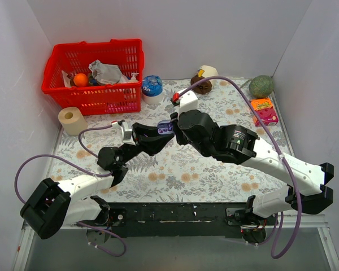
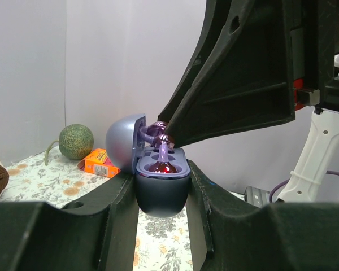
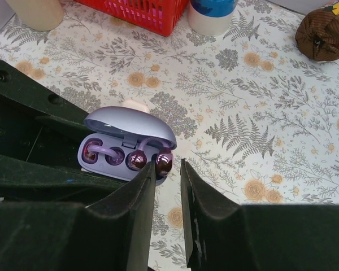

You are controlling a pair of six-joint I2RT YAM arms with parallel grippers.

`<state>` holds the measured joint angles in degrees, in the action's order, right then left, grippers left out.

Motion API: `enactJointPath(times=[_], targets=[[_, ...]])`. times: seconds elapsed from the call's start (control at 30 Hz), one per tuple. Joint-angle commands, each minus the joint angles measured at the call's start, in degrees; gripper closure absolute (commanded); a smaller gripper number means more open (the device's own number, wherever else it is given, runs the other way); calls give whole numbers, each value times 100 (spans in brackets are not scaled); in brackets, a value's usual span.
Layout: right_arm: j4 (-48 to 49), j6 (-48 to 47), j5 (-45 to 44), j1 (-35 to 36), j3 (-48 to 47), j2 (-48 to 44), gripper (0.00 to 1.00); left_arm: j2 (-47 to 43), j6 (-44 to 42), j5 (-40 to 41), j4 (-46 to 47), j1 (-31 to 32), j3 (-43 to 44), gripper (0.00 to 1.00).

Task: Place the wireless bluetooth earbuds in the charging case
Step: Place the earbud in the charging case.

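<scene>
Floral-clothed table (image 1: 181, 178), centre: left gripper (image 2: 163, 189) clamping smooth lilac oval plastic charging case (image 2: 161, 197), lid standing open. Glossy purple earbuds (image 3: 137, 160) sitting inside. Right gripper (image 3: 167, 168) hovering just beside them, jaws slightly apart, gripping nothing. Light, slippery; probably best pinched at the flanks.

Lit brightly and evenly from overhead in the top view, with only faint, soft shadows under the arms on the flowered table (image 1: 181, 178). Sharp throughout, lines barely bent toward 9 and 3 o'clock. From the left wrist, blurred, dim left gripper's fingers (image 2: 56, 231) at 6 o'clock against a pale backdrop, and a red glint inside the case (image 2: 161, 195). From the right wrist, soft-edged right gripper's fingers (image 3: 130, 220), crisp pattern at 12 o'clock, small highlights on the glossy earbuds (image 3: 137, 160).
</scene>
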<state>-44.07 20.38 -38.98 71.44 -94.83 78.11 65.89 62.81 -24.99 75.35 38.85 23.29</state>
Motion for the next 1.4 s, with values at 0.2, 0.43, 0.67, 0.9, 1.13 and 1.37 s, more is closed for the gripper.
enactJointPath(times=[0.2,0.43,0.67,0.9,1.13,1.37], targets=[[-66,62,198,90,-519,-14,64,-102,-31,152,1816,17,62,100],[-110,45,339,89,-774,-278,61,-181,-40,223,1781,26,18,100],[619,-219,-92,81,76,-1191,60,-331,451,302,1667,9,97,100],[830,-298,180,89,482,-1631,63,-375,1654,-541,2071,-106,264,100],[595,-412,786,81,396,-1518,64,-147,2384,-1245,2606,-132,299,100],[373,-403,892,81,395,-1359,64,-182,2403,-1254,2590,-132,299,100]])
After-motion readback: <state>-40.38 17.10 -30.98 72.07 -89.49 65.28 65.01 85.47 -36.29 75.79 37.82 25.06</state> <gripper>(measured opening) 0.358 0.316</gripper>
